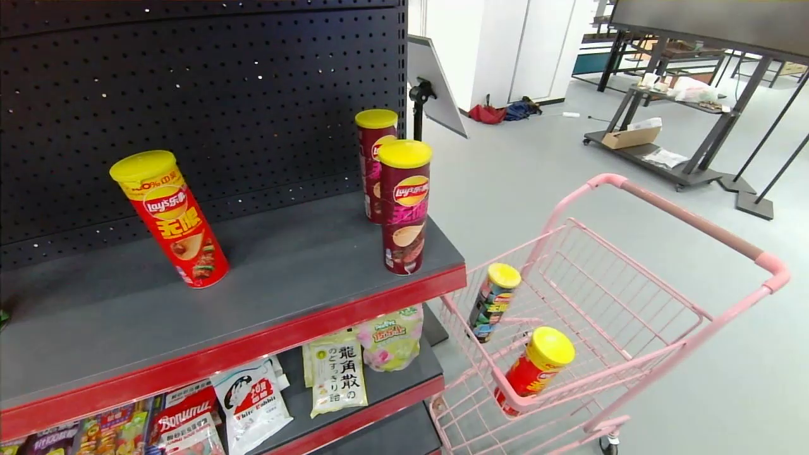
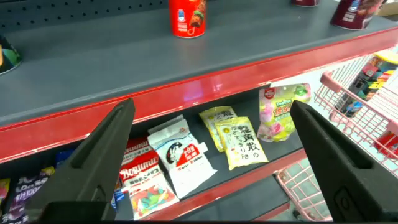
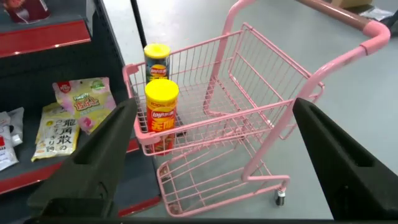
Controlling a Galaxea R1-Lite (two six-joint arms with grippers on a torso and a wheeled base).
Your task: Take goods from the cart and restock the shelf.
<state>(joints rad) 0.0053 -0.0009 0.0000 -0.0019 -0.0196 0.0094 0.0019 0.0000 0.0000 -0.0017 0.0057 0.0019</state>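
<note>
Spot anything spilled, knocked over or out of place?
Nothing is spilled or toppled. Only the front maroon can stands out: it sits close to the front edge of the shelf, where a nudge might topple it.

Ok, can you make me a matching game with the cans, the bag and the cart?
Things:
1 dark red cans
2 black can
3 white bag
4 cart

Matches:
A pink
B on the lower shelf
C inside the cart
D at the right end of the grey shelf

Pairs: 1-D, 2-C, 3-B, 4-A
</note>
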